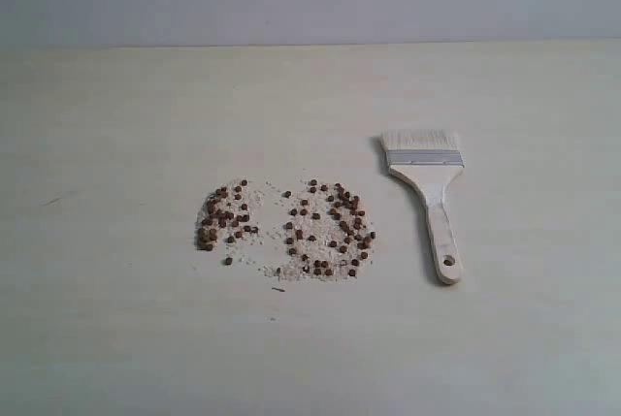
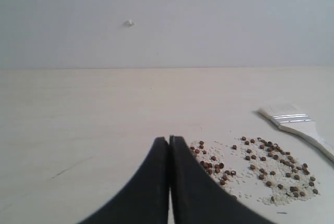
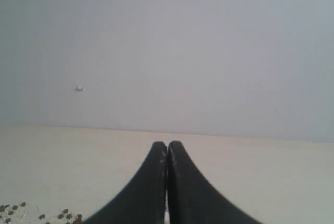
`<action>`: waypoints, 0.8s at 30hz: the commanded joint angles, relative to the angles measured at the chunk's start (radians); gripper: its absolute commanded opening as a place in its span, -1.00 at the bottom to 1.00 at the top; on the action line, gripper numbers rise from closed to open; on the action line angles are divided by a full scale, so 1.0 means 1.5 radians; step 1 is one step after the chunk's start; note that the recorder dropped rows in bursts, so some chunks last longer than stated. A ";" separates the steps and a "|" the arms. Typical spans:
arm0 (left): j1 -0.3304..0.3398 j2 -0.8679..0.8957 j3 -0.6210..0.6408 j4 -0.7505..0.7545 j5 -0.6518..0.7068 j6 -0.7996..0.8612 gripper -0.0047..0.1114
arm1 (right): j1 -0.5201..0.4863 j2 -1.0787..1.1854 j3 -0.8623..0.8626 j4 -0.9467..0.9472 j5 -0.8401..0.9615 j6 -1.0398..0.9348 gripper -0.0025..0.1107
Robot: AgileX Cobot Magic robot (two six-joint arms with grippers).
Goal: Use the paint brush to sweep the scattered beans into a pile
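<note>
Seems to favour the right gripper [image 3: 167, 144] — jaws pressed together, as on the left gripper [image 2: 169, 139] — for the paint brush [image 1: 427, 198] at centre-right, laid top-to-bottom, handle lowest, right of the beans [image 1: 286, 230].

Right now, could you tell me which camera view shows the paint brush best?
The exterior view: the whole paint brush lies unobstructed, bristle tips to handle hole, beside the beans. The left wrist view catches only its bristles, ferrule and part of the handle at the frame's edge. The right wrist view misses it.
</note>
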 commanded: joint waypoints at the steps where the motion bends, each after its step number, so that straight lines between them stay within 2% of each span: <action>1: 0.002 -0.002 0.000 -0.003 0.000 -0.005 -0.92 | 0.000 -0.004 0.003 0.003 -0.018 0.000 -0.96; 13: 0.002 -0.002 0.000 -0.003 0.000 -0.005 -0.92 | 0.000 -0.004 0.003 0.006 -0.085 0.001 -0.96; 24: 0.002 -0.002 0.000 -0.003 0.000 -0.005 -0.92 | 0.000 -0.004 0.003 0.185 -0.074 0.001 -0.96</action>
